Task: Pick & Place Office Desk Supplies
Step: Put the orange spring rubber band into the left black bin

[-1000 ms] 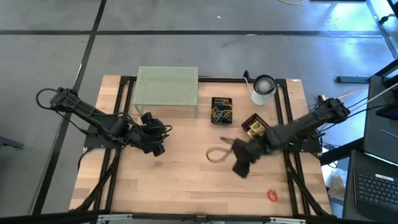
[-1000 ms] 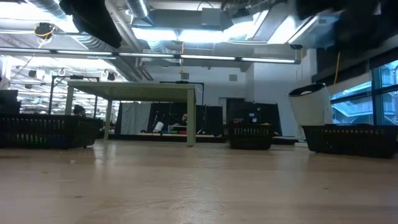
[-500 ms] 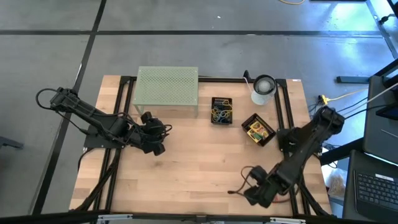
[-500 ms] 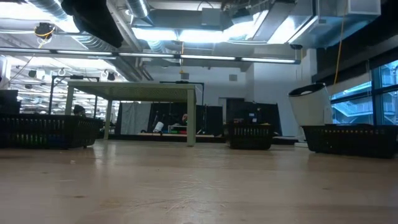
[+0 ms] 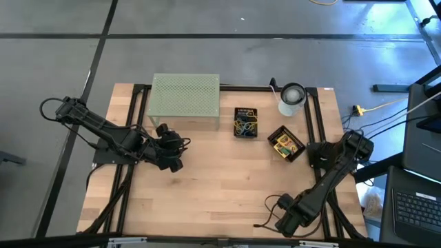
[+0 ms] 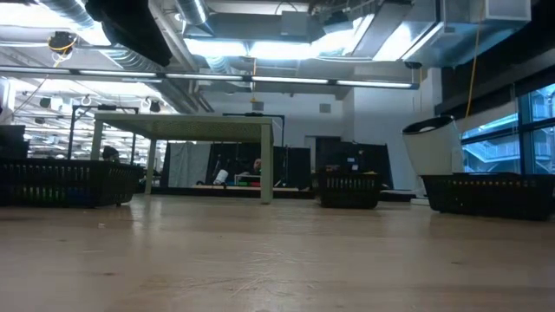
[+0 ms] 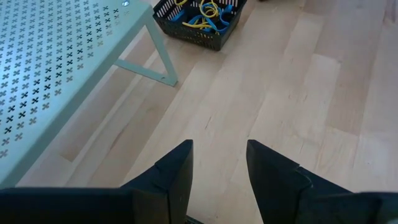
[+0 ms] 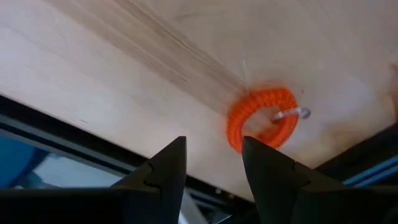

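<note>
Grey floor [image 5: 207,55] surrounds the table; ceiling lights [image 6: 260,48] glow overhead.

Both arms [image 5: 103,131] are dark, jointed, with black cables looping along them. The fingers [image 7: 177,177] are black, wedge-shaped, smooth.

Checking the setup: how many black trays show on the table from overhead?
2. One tray, holding blue and yellow loops, stands beside the green mesh stand; the other lies farther right, near the white roll. More may be hidden.
</note>
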